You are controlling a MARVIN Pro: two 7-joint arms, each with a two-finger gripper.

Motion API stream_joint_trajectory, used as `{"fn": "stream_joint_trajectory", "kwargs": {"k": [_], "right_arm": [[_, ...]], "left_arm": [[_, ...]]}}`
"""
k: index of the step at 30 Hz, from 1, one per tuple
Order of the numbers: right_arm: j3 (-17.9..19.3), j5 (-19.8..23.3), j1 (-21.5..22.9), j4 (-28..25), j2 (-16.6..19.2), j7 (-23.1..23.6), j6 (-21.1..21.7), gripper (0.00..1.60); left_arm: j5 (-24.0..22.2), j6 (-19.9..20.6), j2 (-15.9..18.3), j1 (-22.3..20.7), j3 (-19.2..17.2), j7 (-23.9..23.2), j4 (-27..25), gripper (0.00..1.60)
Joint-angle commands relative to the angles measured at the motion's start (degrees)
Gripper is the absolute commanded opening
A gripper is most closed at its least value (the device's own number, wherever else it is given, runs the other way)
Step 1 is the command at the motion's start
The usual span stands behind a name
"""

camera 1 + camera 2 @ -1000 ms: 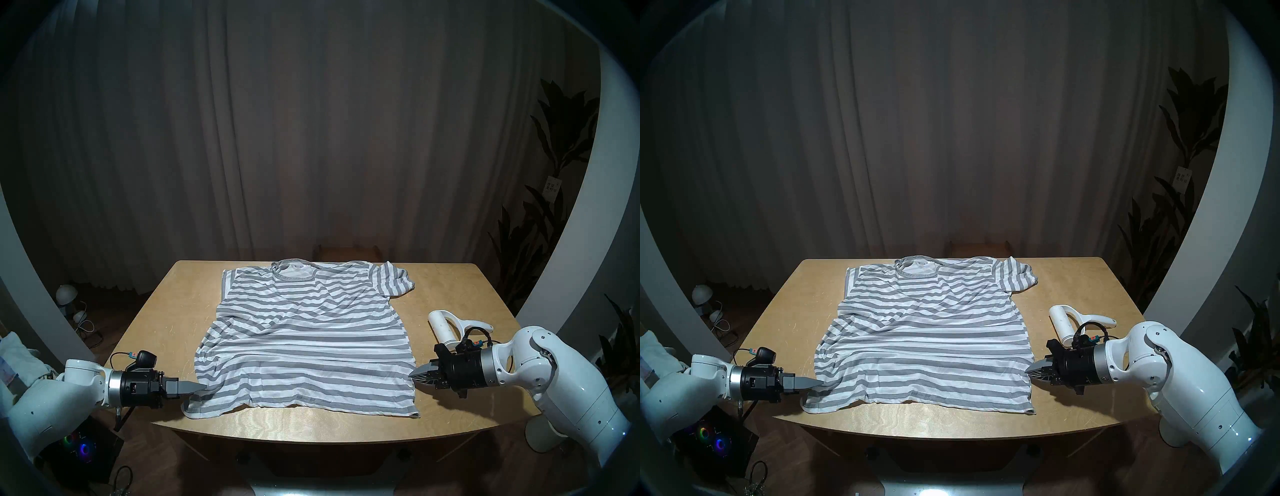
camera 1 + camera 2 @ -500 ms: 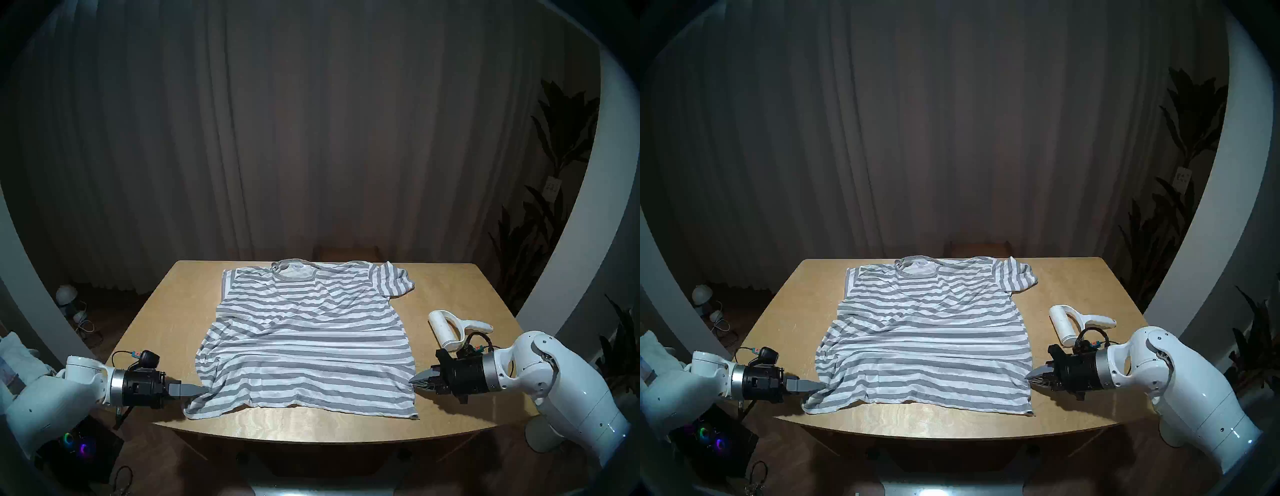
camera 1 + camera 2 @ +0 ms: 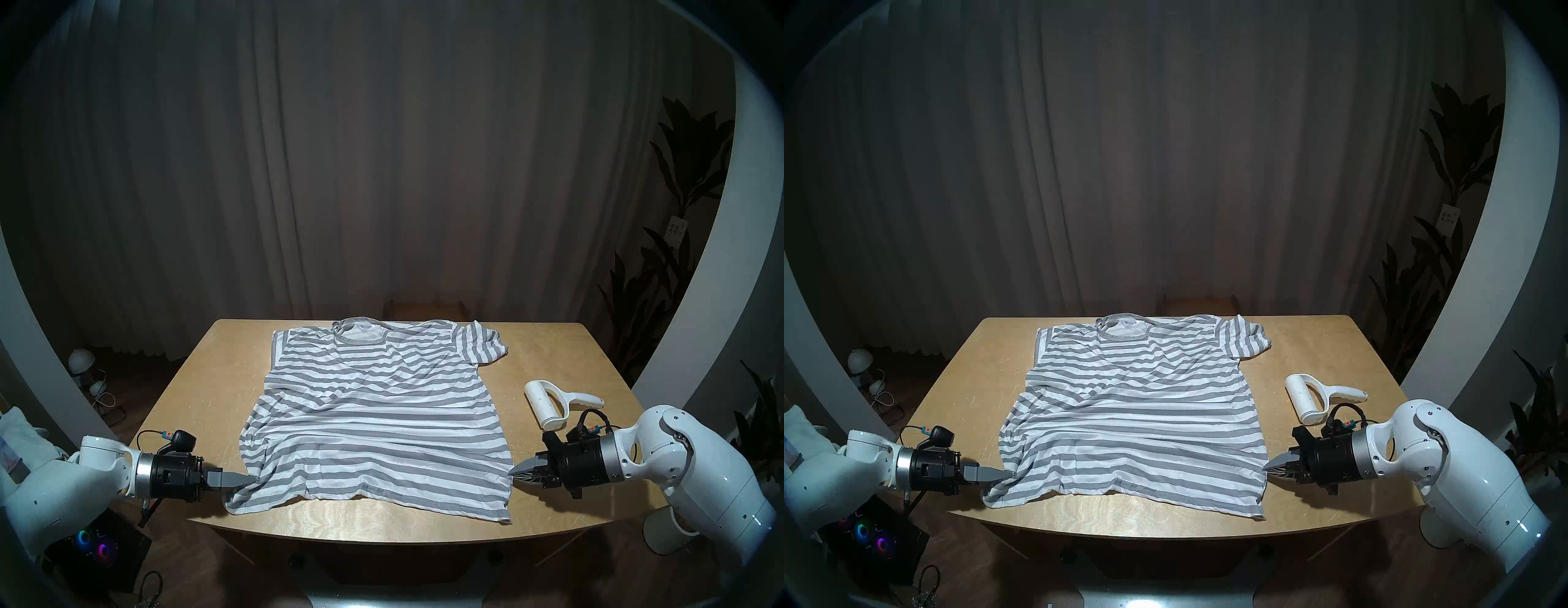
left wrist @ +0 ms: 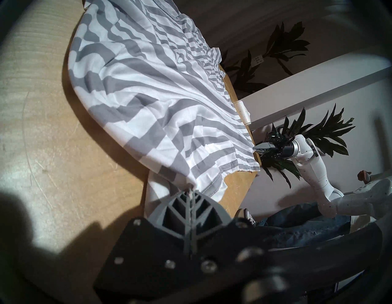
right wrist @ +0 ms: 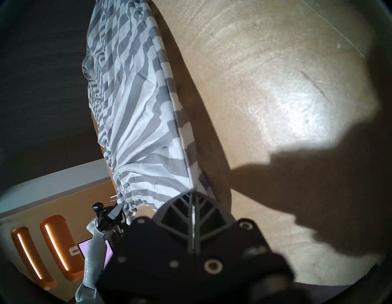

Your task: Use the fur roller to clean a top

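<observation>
The top's (image 3: 373, 416) left sleeve lies hidden; right pincer (image 3: 515, 472) hides its side hem.

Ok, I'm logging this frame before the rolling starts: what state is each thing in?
striped T-shirt: lying front up on the table, wrinkled, pinched at both lower side edges.
fur roller: lying on the table, untouched, right of the shirt.
left gripper: shut on the shirt's left edge.
right gripper: shut on the shirt's right edge.
</observation>
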Motion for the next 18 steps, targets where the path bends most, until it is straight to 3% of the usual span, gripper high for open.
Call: {"fn": "stream_joint_trajectory", "kwargs": {"k": [1, 18], "right_arm": [[0.67, 0.70, 0.41, -0.69, 1.18, -0.18, 0.71, 0.00], [0.48, 1.59, 1.46, 0.32, 3.32, -1.67, 2.43, 0.00]], "left_arm": [[0.89, 1.53, 2.11, 5.97, 3.14, -0.40, 1.85, 0.00], [-0.75, 0.40, 4.88, 8.49, 3.57, -2.81, 2.02, 0.00]]}}
